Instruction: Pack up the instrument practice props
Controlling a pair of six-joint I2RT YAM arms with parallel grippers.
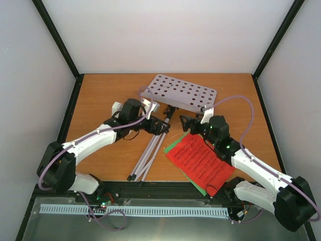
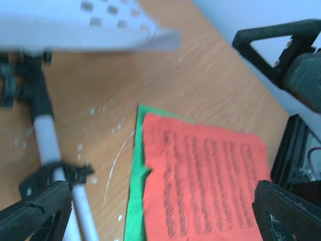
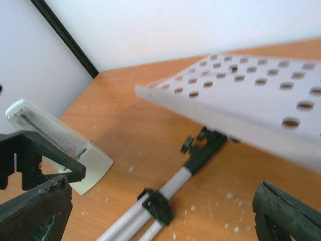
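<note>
Presently: music stand, white perforated tray on folded silver legs, lying flat on the counter. Red page atop green page, just right of its legs; white pyramid metronome left of its tray. Left end effector and right end effector flank its stem, both spread wide, holding nothing.

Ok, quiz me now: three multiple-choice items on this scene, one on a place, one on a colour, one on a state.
1. Where does the red page lie?
A. on the green page
B. on the perforated tray
C. off the table

2. What colour is the perforated tray?
A. black
B. orange
C. white

3. The music stand is:
A. standing upright
B. lying down, legs folded together
C. leaning on the wall

Key: A, a green edge shows beneath the red; C, the holed tray is white; B, its legs lie bundled on the table.
</note>
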